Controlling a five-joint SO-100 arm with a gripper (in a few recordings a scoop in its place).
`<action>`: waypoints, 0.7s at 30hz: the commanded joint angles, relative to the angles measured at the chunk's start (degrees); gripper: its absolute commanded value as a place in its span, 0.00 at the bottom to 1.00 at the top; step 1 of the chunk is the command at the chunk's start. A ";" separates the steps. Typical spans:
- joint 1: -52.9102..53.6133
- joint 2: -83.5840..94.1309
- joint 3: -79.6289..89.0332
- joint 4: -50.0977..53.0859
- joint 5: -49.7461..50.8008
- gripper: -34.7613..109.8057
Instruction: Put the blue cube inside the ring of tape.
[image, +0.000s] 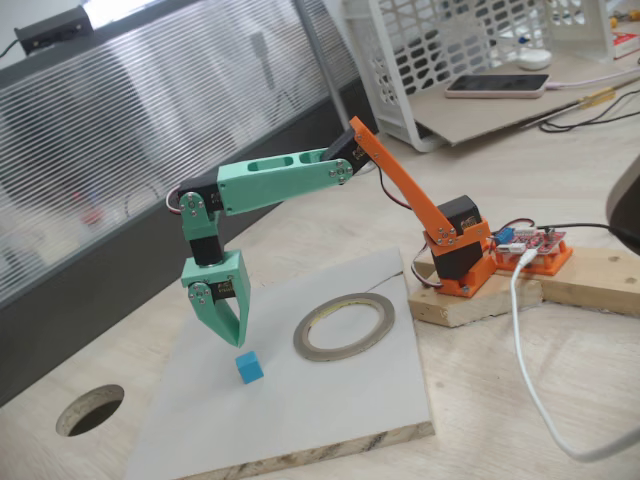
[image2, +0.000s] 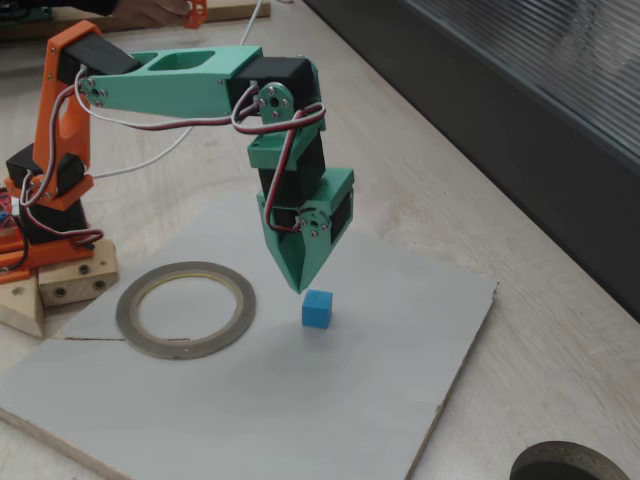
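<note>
A fixed view: green gripper (image: 238, 338) hanging just above the blue cube (image: 249, 367), jaws narrow, holding nothing; cube sitting on the grey board (image: 330, 420), outside the tape ring (image: 344, 325).

Other fixed view: gripper (image2: 298, 286) pointing down beside the cube (image2: 317, 308). Risk: closed tips descending would knock the cube aside. Open board lying between cube and ring (image2: 185, 308); board edges well off.

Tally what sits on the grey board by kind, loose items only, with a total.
Blue cube: 1
Ring of tape: 1
Total: 2
Both lie apart on the grey board; the gripper hangs above the cube with its fingers together.
</note>
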 joint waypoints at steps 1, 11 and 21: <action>-0.53 1.49 -0.88 0.70 0.70 0.24; -0.62 1.49 -0.88 0.79 0.70 0.24; -0.53 1.76 -0.88 0.79 0.26 0.32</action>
